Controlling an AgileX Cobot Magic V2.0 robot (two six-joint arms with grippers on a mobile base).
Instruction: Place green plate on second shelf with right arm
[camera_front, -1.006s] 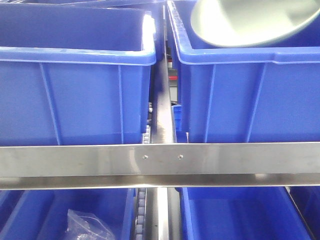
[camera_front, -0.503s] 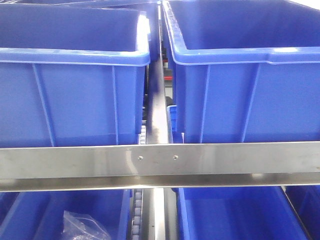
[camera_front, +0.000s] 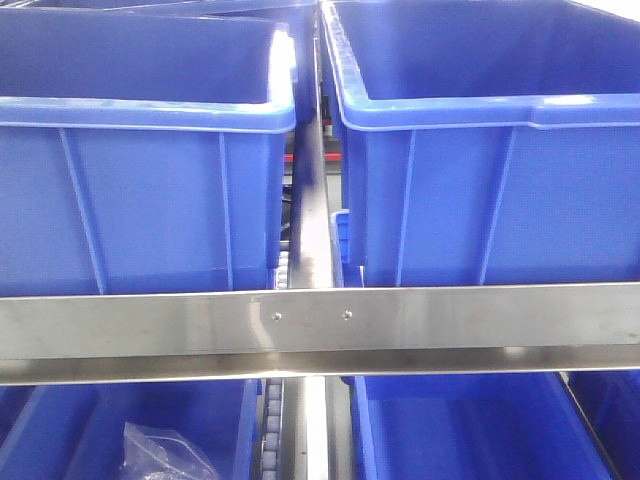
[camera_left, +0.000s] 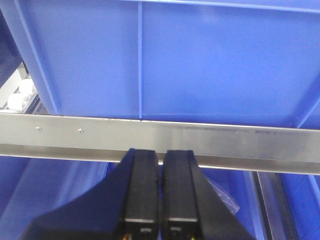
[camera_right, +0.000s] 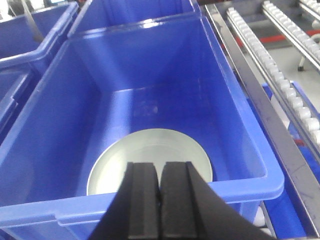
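Note:
The green plate (camera_right: 150, 152) lies flat on the floor of a deep blue bin (camera_right: 250, 186), pale and round, its near edge hidden behind my right gripper (camera_right: 160, 167). That gripper is shut with nothing between its fingers and hovers over the bin's near rim, above the plate and apart from it. In the left wrist view my left gripper (camera_left: 162, 154) is shut and empty, just in front of a steel shelf rail (camera_left: 225, 140). The front view shows neither the plate nor any gripper.
Two blue bins (camera_front: 140, 200) (camera_front: 480, 200) stand side by side on the shelf above a steel rail (camera_front: 450, 320), with a metal divider between them. Below the rail are more blue bins, one holding a clear plastic bag (camera_front: 165, 455). Roller tracks (camera_right: 280, 65) run right of the plate's bin.
One second ago the plate hung tilted above the right bin at the top of the front view; it has since left that view. The bins have shifted slightly left in the frame.

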